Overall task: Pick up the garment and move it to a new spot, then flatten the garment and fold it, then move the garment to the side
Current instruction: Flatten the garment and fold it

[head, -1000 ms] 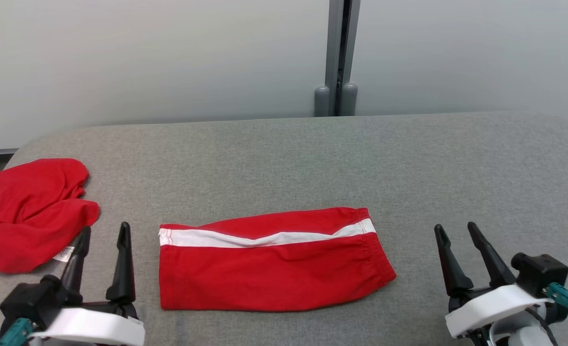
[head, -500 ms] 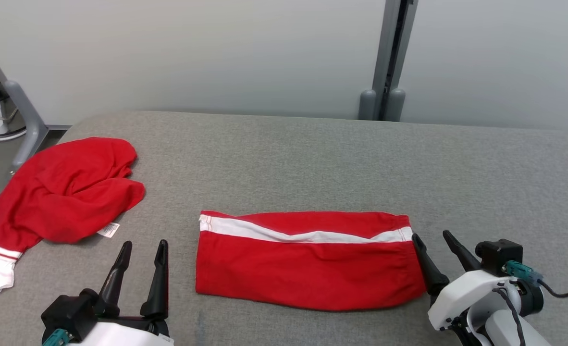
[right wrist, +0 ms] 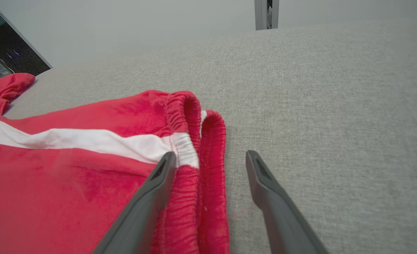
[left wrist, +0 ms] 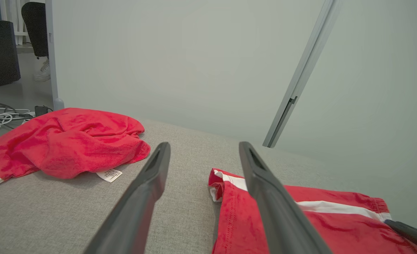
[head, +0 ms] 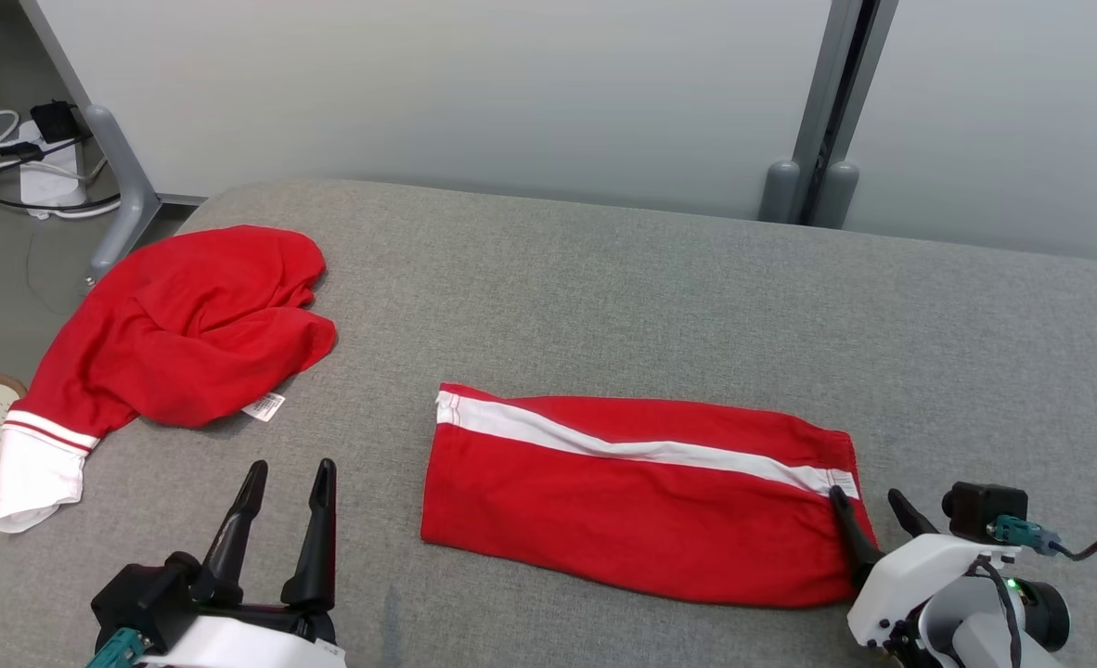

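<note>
**A:** Which step is in hand?

**B:** Folding looks done. The garment (head: 637,496) lies as a flat oblong near the table's (head: 604,278) front edge, from the middle towards the right. I judge it is the last step: moving it to the side.

**A:** Grippers?

**B:** Both are spread and hold nothing. The right gripper (head: 865,494) is at the waistband end, with one finger over the cloth and the other over bare table just beside it. The left gripper (head: 290,464) hovers by the front edge, near the hem end but apart from it.

**A:** Next move?

**B:** In my judgement the right must close on every layer of the waistband and the left can stay open where it is. Then the right alone drags it along the table to the right.

**A:** Materials?

**B:** Red fleecy knit with one white stripe lengthwise, a gathered elastic waistband and a stitched hem. The table is covered in matte grey woven cloth. A red heap (head: 187,325) with a white cuff and a label lies crumpled at the left edge.
</note>
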Available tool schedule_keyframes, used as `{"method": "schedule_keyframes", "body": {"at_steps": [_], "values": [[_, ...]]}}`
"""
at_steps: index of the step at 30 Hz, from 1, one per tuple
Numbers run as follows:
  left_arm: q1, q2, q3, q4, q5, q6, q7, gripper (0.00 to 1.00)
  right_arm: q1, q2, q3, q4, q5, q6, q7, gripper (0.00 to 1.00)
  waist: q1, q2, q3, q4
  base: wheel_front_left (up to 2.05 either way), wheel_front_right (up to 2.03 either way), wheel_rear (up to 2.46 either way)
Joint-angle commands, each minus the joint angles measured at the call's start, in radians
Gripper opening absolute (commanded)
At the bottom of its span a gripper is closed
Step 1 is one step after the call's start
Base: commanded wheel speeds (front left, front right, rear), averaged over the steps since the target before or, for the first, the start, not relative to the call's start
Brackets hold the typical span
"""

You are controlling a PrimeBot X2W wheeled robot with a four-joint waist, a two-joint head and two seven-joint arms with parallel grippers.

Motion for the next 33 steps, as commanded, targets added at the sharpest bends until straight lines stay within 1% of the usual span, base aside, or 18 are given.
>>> {"method": "schedule_keyframes", "body": {"at_steps": [1, 8, 12, 13, 14, 16, 22, 25, 28, 33], "values": [[-0.018, -0.003, 0.007, 0.005, 0.011, -0.007, -0.002, 1.00, -0.014, 0.000, 0.004, 0.021, 0.028, 0.000, 0.008, 1.00, 0.0000, 0.0000, 0.004, 0.003, 0.00, 0.00, 0.00], [-0.033, -0.010, 0.010, 0.018, 0.023, -0.022, -0.002, 1.00, -0.026, 0.016, 0.021, 0.060, 0.169, 0.000, 0.075, 1.00, 0.0000, 0.0000, 0.017, 0.016, 0.00, 0.00, 0.00], [-0.040, -0.007, 0.012, 0.025, 0.028, -0.025, -0.002, 1.00, -0.032, 0.019, 0.046, 0.075, 0.226, 0.000, 0.113, 1.00, 0.0000, 0.0000, 0.020, 0.024, 0.00, 0.00, 0.00], [-0.041, -0.008, 0.013, 0.026, 0.028, -0.026, -0.002, 1.00, -0.033, 0.018, 0.054, 0.076, 0.238, 0.000, 0.119, 0.92, 0.0000, 0.0000, 0.019, 0.026, 0.00, 0.00, 0.00], [-0.041, -0.008, 0.013, 0.027, 0.030, -0.027, -0.002, 1.00, -0.036, 0.017, 0.060, 0.075, 0.250, 0.000, 0.121, 0.47, 0.0000, 0.0000, 0.019, 0.027, 0.00, 0.00, 0.00], [-0.041, -0.009, 0.014, 0.028, 0.033, -0.028, -0.002, 1.00, -0.043, 0.012, 0.069, 0.066, 0.272, 0.000, 0.115, 0.00, 0.0000, 0.0000, 0.017, 0.029, 0.00, 0.00, 0.00], [-0.030, -0.013, 0.020, 0.026, 0.035, -0.031, -0.002, 1.00, -0.061, -0.013, 0.091, 0.033, 0.317, 0.000, 0.078, 0.00, 0.0000, 0.0000, 0.012, 0.021, 0.00, 0.00, 0.00], [-0.022, -0.016, 0.022, 0.023, 0.036, -0.033, -0.002, 1.00, -0.061, -0.034, 0.112, 0.006, 0.350, 0.000, 0.095, 0.00, 0.0000, 0.0000, 0.006, 0.004, 0.00, 0.00, 0.00], [-0.015, -0.019, 0.021, 0.021, 0.035, -0.033, -0.002, 1.00, -0.052, -0.077, 0.139, -0.028, 0.383, 0.000, 0.133, 0.00, 0.0000, 0.0000, 0.001, -0.018, 0.00, 0.00, 0.00], [-0.006, -0.023, 0.024, 0.015, 0.038, -0.033, -0.002, 1.00, -0.045, -0.181, 0.141, -0.064, 0.430, 0.000, 0.176, 0.00, 0.0000, 0.0000, -0.004, -0.052, 0.00, 0.00, 0.00]]}}
